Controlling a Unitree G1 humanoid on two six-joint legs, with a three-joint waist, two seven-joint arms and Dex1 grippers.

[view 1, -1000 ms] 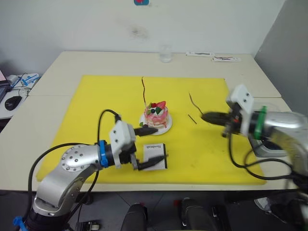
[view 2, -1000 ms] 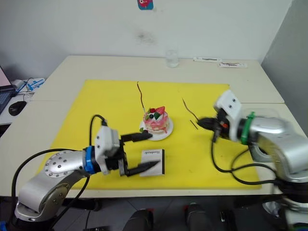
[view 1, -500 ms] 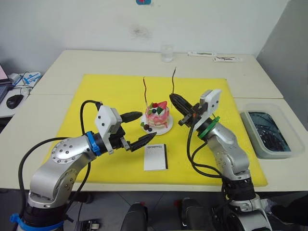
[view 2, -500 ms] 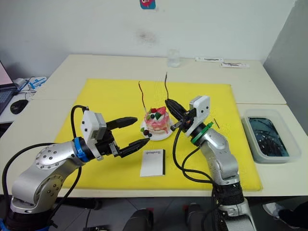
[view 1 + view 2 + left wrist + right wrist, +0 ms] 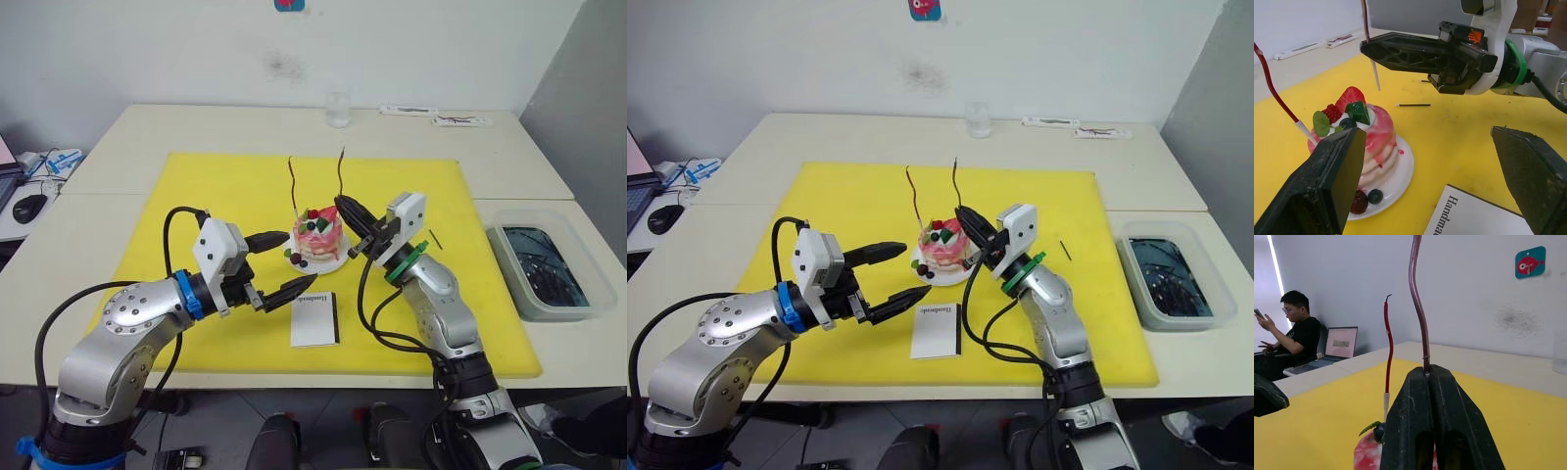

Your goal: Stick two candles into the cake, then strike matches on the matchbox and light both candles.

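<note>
Well, at the left of the head views your left gripper (image 5: 271, 264) hung with its fingers spread wide and nothing between them, low over the yellow mat (image 5: 196, 196) and just left of the cake. Below and right of it, toward the bottom centre, the matchbox (image 5: 314, 319) lay flat on the mat, near the plate but not touching it.

At the centre of the frame sat the cake (image 5: 317, 235) on its white plate (image 5: 338, 259). One candle (image 5: 293, 186) already stood in its top, leaning a little. Just to the right of that, you had your right gripper (image 5: 347, 211) pinched tight on the second candle (image 5: 341, 172), held upright. In the left wrist view its pale lower end hung above the cake, not yet in it.

Further right, two matches (image 5: 432, 237) lay on the mat, well apart from the cake. At the far right edge, off the mat, a clear plastic tray (image 5: 546, 269) sat on the table (image 5: 509, 147).
</note>
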